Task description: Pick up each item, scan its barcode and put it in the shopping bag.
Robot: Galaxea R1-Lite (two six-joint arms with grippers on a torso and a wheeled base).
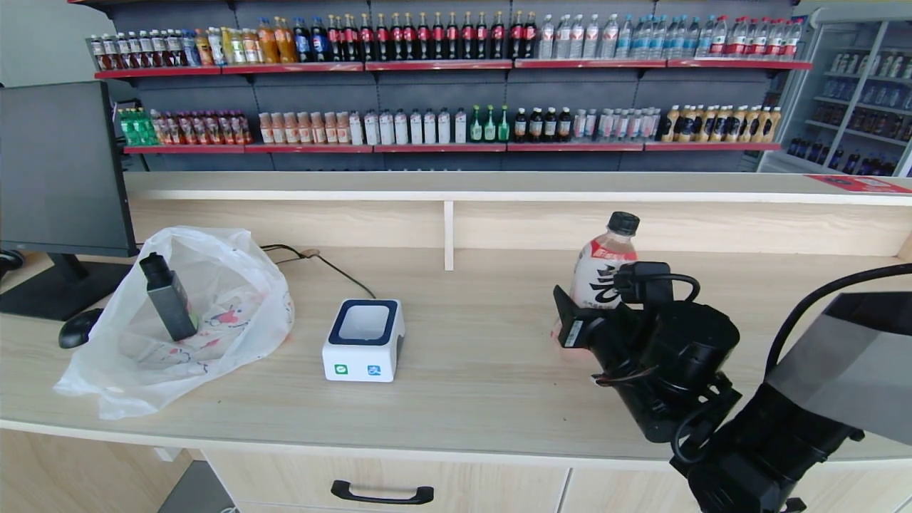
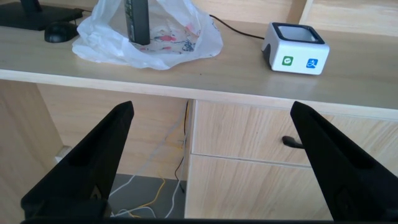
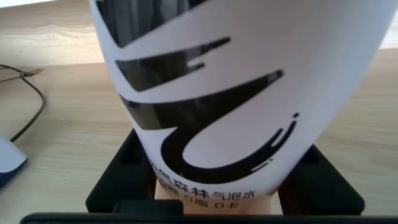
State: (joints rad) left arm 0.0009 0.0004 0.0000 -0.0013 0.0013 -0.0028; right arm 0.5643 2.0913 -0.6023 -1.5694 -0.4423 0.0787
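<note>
The wooden counter point(image 1: 484, 377) carries everything. At its left end the white plastic shopping bag point(image 1: 242, 299) lies slumped with its mouth open, and a dark bottle point(image 1: 169, 299) already stands tilted inside it. The bottle point(image 1: 605, 265), the item now in hand, stands upright towards the right side of the counter, well apart from the bag. The small white scanner point(image 1: 363, 340) sits between the two, just beside the bag, with its window facing up.

The right gripper point(image 3: 217, 200) is low on the bottle, a dark finger point(image 3: 121, 177) against each side near its base, so it appears clamped on the bottle. Whether the bottle's base has left the counter I cannot tell. The left gripper point(image 2: 211, 165) hangs below the counter's front edge before the drawers, its jaws spread wide and holding nothing.

The step in hand looks like the pick-up of the bottle, with scan and bagging not yet done. The hold is low on a tall, top-heavy bottle, so a straight, slow lift should stop it from swinging or slipping. Where the barcode lies on the label is not visible. The wrist will probably need to turn the bottle until the code faces the scanner's window, close above it. The carry to the bag should pass over the scanner, not through it.
</note>
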